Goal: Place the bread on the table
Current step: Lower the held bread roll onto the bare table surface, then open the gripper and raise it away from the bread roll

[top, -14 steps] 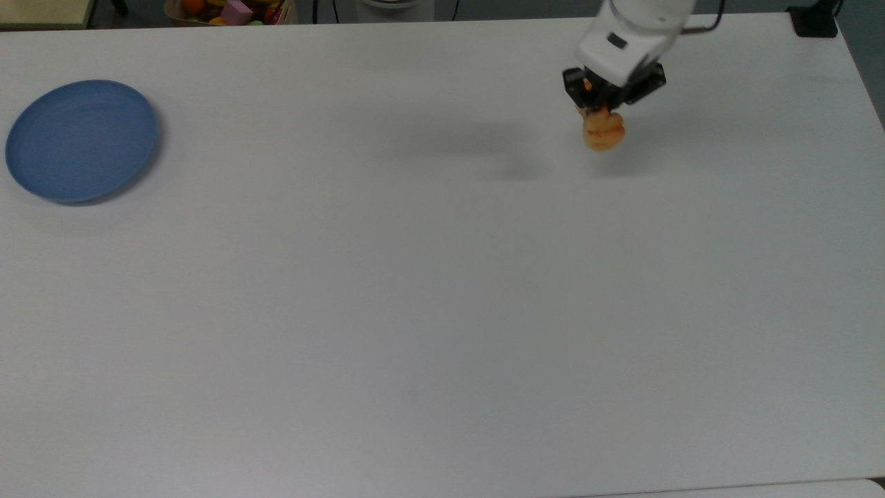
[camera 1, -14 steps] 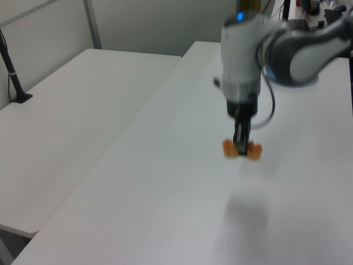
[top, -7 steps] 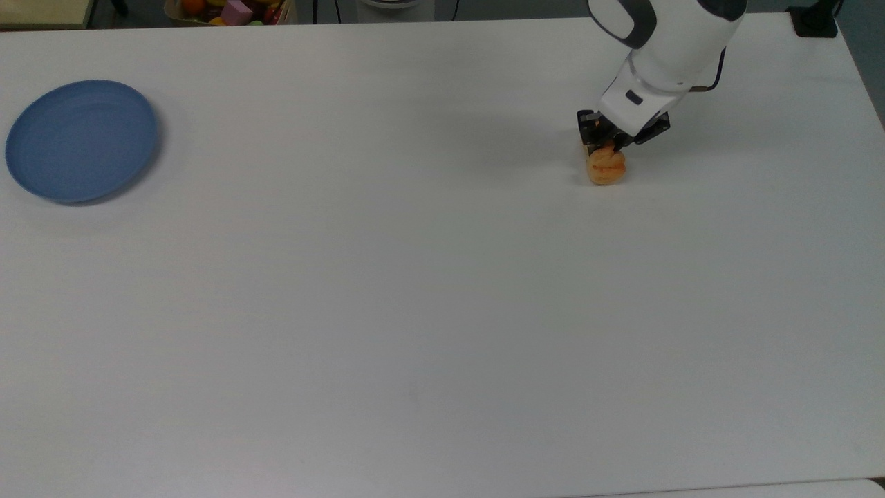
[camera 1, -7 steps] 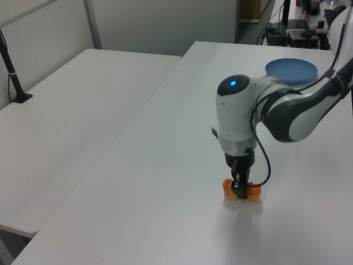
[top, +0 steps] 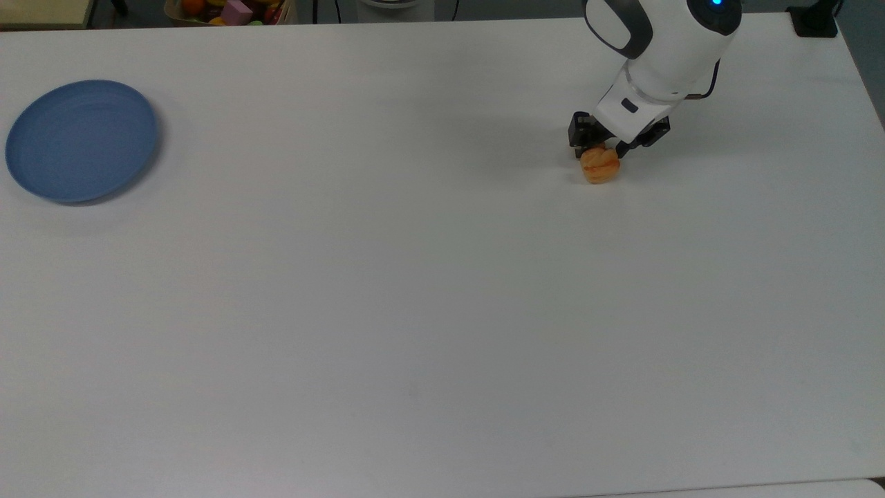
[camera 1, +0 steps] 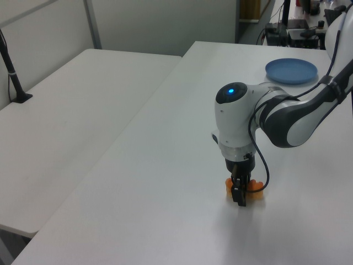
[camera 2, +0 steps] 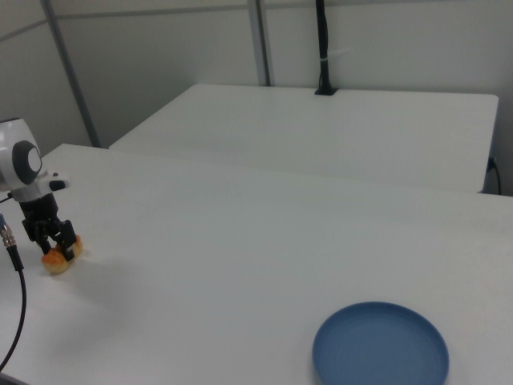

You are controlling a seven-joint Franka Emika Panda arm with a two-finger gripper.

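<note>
Where a second ago the bread hung clear above the surface in the claw, it now lies on the white top near the top view's upper right, well apart from the blue plate at the top view's far left. Half a second back the roll was already down with the fingers pinched around it; since then the claw has spread wide — in the right view its two fingers stand apart, astride the roll, and in the top view the black finger mounts sit wider than they did. The opening is large, and I cannot tell for certain whether a pad is touching the crust, but the claw no longer looks clamped on it. In the left view the claw stands upright, low over the surface, with the bread showing orange just behind it and a soft shadow directly beneath. That reads as the release in progress: the roll looks to be borne by the surface, so the placing itself seems all but done. What remains, by my judgement, is a straight lift away — any sideways drift while the fingers are this close could nudge or roll the bread.
</note>
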